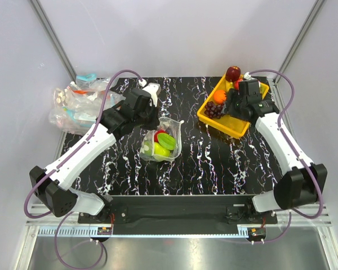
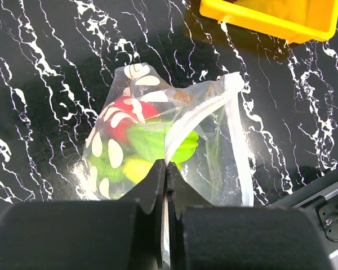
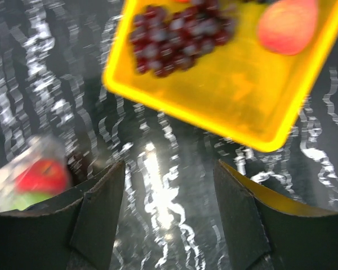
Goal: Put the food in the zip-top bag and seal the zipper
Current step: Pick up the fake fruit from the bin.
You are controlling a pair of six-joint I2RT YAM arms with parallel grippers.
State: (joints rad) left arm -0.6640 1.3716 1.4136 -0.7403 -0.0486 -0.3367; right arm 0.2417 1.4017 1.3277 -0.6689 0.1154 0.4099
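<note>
The clear zip-top bag (image 1: 164, 145) lies mid-table with food inside; in the left wrist view (image 2: 214, 163) its left face shows white ovals. Inside are a red fruit (image 2: 127, 121), a green one (image 2: 158, 140) and a yellow-green one (image 2: 134, 169). The pale zipper strip (image 2: 240, 146) runs down the mouth edge, which stands open. My left gripper (image 2: 166, 169) is shut on the near edge of the bag's mouth; from above it (image 1: 156, 120) sits at the bag's far-left corner. My right gripper (image 3: 169, 185) is open and empty, hovering (image 1: 230, 109) over the yellow tray.
The yellow tray (image 1: 236, 129) at the back right holds purple grapes (image 1: 213, 109), an orange (image 1: 219, 95), a red apple (image 1: 232, 73) and a peach (image 3: 287, 25). A heap of other clear bags (image 1: 79, 104) lies at the back left edge.
</note>
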